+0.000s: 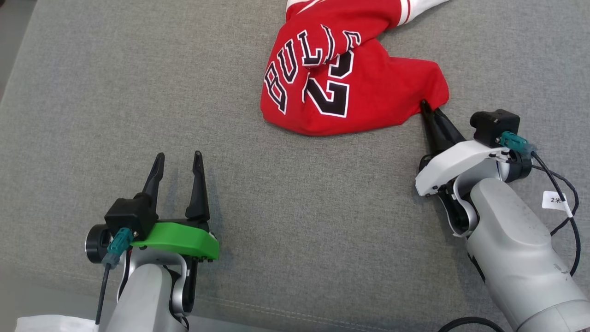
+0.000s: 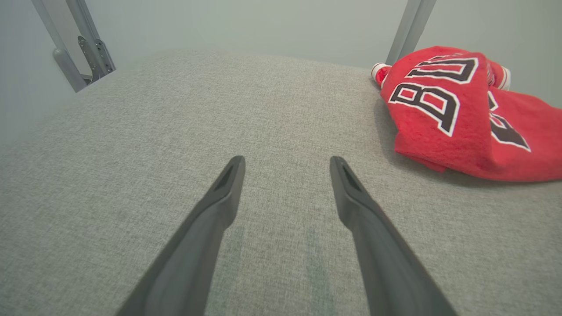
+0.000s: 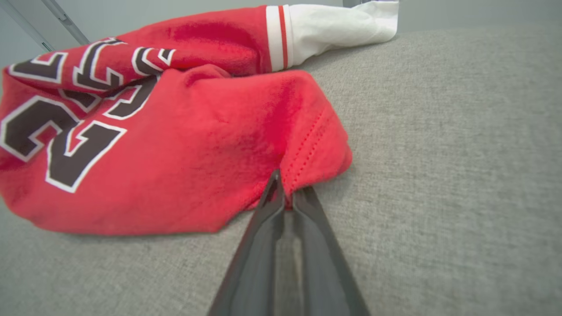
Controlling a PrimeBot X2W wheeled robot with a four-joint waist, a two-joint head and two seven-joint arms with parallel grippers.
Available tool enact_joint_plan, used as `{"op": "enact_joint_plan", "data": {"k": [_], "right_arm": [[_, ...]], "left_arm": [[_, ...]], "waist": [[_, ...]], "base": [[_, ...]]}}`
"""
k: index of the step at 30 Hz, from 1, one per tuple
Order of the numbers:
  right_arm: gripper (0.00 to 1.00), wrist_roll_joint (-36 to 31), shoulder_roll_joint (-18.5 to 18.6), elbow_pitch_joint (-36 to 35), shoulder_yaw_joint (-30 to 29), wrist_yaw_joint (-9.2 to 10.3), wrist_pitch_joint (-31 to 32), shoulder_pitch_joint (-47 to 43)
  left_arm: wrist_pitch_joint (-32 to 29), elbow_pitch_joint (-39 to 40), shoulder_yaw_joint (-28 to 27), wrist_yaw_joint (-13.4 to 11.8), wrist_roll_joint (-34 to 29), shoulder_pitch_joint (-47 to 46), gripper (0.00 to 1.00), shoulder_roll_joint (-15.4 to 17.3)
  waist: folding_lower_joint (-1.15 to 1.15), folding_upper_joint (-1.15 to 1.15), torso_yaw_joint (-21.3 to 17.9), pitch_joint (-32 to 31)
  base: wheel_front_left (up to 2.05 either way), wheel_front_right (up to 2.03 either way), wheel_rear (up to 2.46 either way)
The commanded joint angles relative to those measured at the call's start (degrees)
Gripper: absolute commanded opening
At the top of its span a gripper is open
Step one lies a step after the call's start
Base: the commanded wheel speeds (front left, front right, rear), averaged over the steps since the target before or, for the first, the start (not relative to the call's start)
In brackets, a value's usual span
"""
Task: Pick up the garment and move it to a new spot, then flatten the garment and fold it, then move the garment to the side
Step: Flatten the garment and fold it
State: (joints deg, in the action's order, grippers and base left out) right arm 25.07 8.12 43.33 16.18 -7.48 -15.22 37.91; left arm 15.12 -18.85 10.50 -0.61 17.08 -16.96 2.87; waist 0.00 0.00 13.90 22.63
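The garment (image 1: pixel 341 83) is a red jersey with black and white lettering and a white sleeve, lying crumpled at the top centre of the grey surface (image 1: pixel 295 207). My right gripper (image 1: pixel 426 107) is shut on its near right hem corner; in the right wrist view the two fingers pinch a fold of the red garment (image 3: pixel 175 153) at the right gripper's tips (image 3: pixel 285 193). My left gripper (image 1: pixel 179 159) stands open at the lower left, well short of the jersey, with nothing between its fingers. The left wrist view has the left gripper (image 2: pixel 285 164) over bare fabric, the garment (image 2: pixel 465 118) off to the right.
Grey metal frame legs (image 2: pixel 74 48) stand beyond the far edge of the cushion, with another leg (image 2: pixel 410 26) behind the jersey. A black cable with a white tag (image 1: pixel 555 200) hangs off my right forearm. Something white (image 1: pixel 50 323) lies at the near left edge.
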Motion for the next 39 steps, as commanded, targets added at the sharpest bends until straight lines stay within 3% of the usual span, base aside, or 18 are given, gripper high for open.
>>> {"op": "enact_joint_plan", "data": {"k": [1,6,18,28,33,39], "right_arm": [[0.0,0.8,0.2,1.3,-0.1,-0.01,0.1,-0.9],[0.0,1.1,0.0,-2.9,-2.2,-0.01,0.1,-0.7],[0.0,1.6,2.0,-22.2,-6.8,-0.01,0.0,-1.9],[0.0,4.5,2.7,-35.4,0.2,-0.01,0.0,2.6],[0.0,4.3,2.0,-35.4,0.0,-0.01,0.0,4.5],[0.0,0.9,0.5,-23.9,-7.1,-0.01,0.0,1.9]], "left_arm": [[0.0,0.1,0.0,-0.4,-0.1,-0.8,1.0,0.1],[0.0,-0.3,-0.3,-0.3,-0.1,-0.6,1.0,0.1],[0.0,-3.0,-1.4,1.5,-0.9,2.9,1.0,0.1],[0.0,-4.8,-0.1,1.7,0.2,5.4,1.0,0.1],[0.0,-6.1,-0.1,2.0,0.5,6.8,1.0,0.1],[0.0,-6.8,0.8,2.3,1.2,7.0,1.0,0.1]], "waist": [[0.0,0.0,-0.1,0.1],[0.0,0.0,-0.9,-0.4],[0.0,0.0,-7.0,-7.6],[0.0,0.0,-7.9,-12.0],[0.0,0.0,-6.4,-12.7],[0.0,0.0,-5.2,-11.2]], "base": [[0.0,0.0,0.0],[0.0,0.0,0.0],[0.0,0.0,0.0],[0.0,0.0,0.0],[0.0,0.0,0.0],[0.0,0.0,0.0]]}}
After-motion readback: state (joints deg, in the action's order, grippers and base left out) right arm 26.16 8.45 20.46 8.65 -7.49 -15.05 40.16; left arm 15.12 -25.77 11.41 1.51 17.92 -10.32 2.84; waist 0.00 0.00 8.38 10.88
